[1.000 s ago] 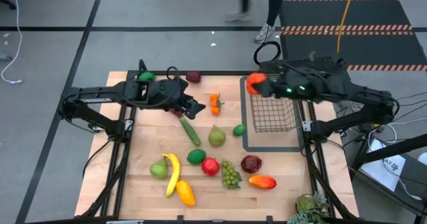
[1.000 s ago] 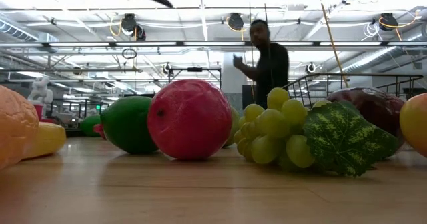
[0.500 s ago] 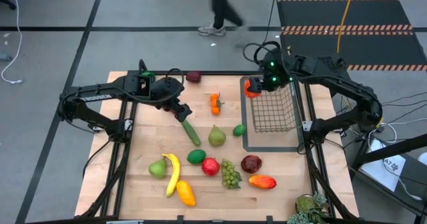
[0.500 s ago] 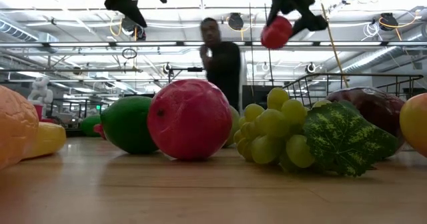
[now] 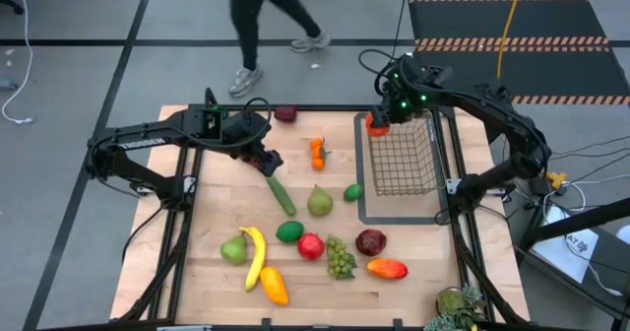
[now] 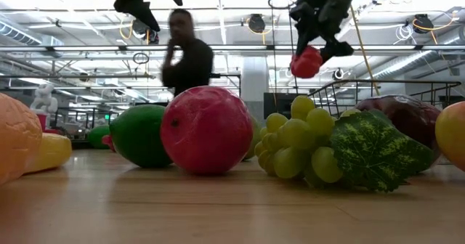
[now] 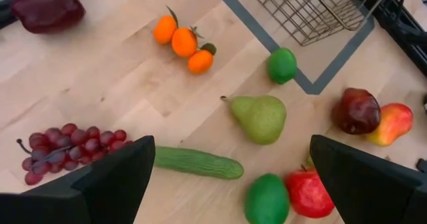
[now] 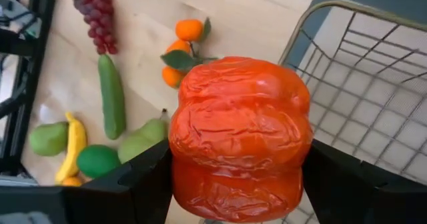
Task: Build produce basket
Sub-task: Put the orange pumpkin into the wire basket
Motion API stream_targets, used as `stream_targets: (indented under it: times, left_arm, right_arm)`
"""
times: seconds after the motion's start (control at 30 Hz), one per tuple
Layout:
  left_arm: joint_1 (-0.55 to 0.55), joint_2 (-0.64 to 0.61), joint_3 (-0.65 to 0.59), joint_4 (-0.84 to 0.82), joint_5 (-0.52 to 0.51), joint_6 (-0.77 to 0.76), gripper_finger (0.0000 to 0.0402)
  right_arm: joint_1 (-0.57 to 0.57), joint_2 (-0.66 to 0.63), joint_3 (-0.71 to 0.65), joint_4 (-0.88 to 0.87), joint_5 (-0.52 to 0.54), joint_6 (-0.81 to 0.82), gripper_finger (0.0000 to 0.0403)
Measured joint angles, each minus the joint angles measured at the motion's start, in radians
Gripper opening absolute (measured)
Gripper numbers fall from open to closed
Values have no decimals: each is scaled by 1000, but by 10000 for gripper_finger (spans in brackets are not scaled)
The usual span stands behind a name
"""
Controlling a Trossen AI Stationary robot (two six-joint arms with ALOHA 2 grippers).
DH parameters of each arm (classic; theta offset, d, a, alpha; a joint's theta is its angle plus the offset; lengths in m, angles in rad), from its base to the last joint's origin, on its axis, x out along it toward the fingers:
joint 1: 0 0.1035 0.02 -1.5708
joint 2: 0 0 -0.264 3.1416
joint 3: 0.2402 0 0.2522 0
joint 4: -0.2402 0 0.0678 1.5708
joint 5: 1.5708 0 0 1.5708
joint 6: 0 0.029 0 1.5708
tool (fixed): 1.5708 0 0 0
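Right gripper (image 8: 240, 204): its jaws are clamped on a red pepper (image 8: 240, 137). It hangs above the far left rim of the basket (image 5: 404, 164), not inside yet.

Left gripper (image 5: 268, 160): its jaws are spread wide with nothing in them. It hovers over the desk (image 5: 197, 272), near the cucumber (image 5: 281, 193) and the purple grapes (image 7: 67, 147).

Basket: it stands on a flat dark frame on the right side of the desk. It looks like there is no food in it.

How far along: just starting, I think. The pepper would be the first thing to go in. All the other food lies on the desk.

Left to do: lower the pepper in, let go, then fetch the rest one by one.

Pears: two, one in the middle (image 5: 320, 202) and one by the banana (image 5: 233, 249).

Limes: two, (image 5: 352, 191) and (image 5: 288, 231).

Bananas: one (image 5: 255, 255).

Cucumbers: one.

Grapes: two bunches, one purple and one green (image 5: 341, 257).

Oranges: one small bunch (image 5: 317, 152).

Red apples: two, one bright (image 5: 311, 245) and one dark (image 5: 371, 241).

Other: a mango (image 5: 387, 268), a yellow-orange fruit (image 5: 275, 286), a dark red thing (image 5: 285, 113) at the far edge.

Person: someone walks by behind the desk.
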Motion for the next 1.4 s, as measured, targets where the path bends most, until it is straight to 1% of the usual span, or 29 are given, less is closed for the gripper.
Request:
stream_targets:
  times: [0.03,0.3,0.37,0.5,0.6,0.87,1.0,1.27,1.4]
  left_arm:
    - [4,0,0,0,-2,0,397]
    - [39,0,0,0,-8,20,397]
    - [43,0,0,0,-8,26,397]
    - [42,0,0,0,-8,21,397]
    - [37,0,0,0,-8,19,397]
    - [37,0,0,-1,-7,18,397]
    - [37,0,0,-1,-7,18,397]
    - [37,0,0,-1,-9,15,397]
    - [37,0,0,0,-16,11,397]
  right_arm:
    - [-8,9,0,0,-12,-11,274]
    - [-54,83,-7,-16,-9,-108,274]
    - [-61,86,-27,-12,-10,-115,274]
    - [-74,86,-112,5,-10,-115,274]
    - [-78,81,-186,64,-10,-114,274]
    - [-78,81,-362,322,-8,-49,274]
    - [-78,82,-427,443,-7,-36,274]
    - [-78,81,-490,533,-2,-40,274]
    - [-78,82,-509,546,-5,-38,280]
